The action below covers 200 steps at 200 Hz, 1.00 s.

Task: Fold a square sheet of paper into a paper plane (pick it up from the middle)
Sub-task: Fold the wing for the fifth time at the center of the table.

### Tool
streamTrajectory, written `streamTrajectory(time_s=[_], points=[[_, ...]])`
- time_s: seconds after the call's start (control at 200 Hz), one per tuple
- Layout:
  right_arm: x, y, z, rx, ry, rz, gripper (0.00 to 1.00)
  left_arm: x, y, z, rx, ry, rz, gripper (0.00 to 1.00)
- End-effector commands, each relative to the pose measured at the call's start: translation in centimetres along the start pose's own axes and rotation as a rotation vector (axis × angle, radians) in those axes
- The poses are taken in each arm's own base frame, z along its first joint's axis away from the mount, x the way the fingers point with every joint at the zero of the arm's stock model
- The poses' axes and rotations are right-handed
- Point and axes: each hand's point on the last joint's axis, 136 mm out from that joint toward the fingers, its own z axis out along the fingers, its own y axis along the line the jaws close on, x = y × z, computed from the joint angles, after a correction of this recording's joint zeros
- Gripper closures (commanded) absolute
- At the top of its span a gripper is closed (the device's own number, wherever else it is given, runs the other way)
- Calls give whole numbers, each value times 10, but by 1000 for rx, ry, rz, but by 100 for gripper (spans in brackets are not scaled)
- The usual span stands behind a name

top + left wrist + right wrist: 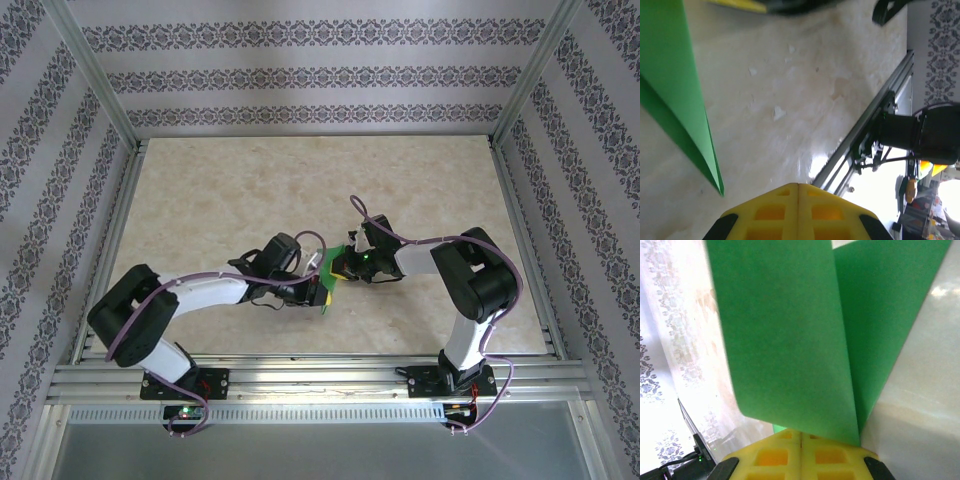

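Lab test booth: aluminium frame (95,75), wallpapered panels (300,60), marble-look tabletop (250,180).

2 arms (205,292): white links, black joints | cables (430,238): purple, looped | fingers (790,212): yellow, gridded pockets | bases (185,383): black | LED (366,257): green

No legible writing
The wallpaper (300,40) bears floral bands, not letters; any marks on the arms (470,280) are too small.

The green square sheet of paper (670,75) is folded, tapering to a point.
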Motion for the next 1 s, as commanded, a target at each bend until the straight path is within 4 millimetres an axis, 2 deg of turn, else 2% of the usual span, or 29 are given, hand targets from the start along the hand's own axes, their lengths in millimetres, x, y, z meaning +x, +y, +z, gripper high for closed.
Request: streamTrajectory(time_s=[0.0,0.16,0.395,0.709,0.994], points=[[21,-55,16,197,36,69,95,-31,4,8,-11,-51,-23,100],[21,-54,16,194,40,68,95,-48,10,24,-25,-53,-31,100],[23,-54,16,192,41,66,96,-52,28,34,-99,-39,-28,100],[22,-53,17,190,42,65,96,-29,62,42,-164,1,-67,100],[21,-51,17,190,40,65,96,0,79,48,-161,66,-109,100]])
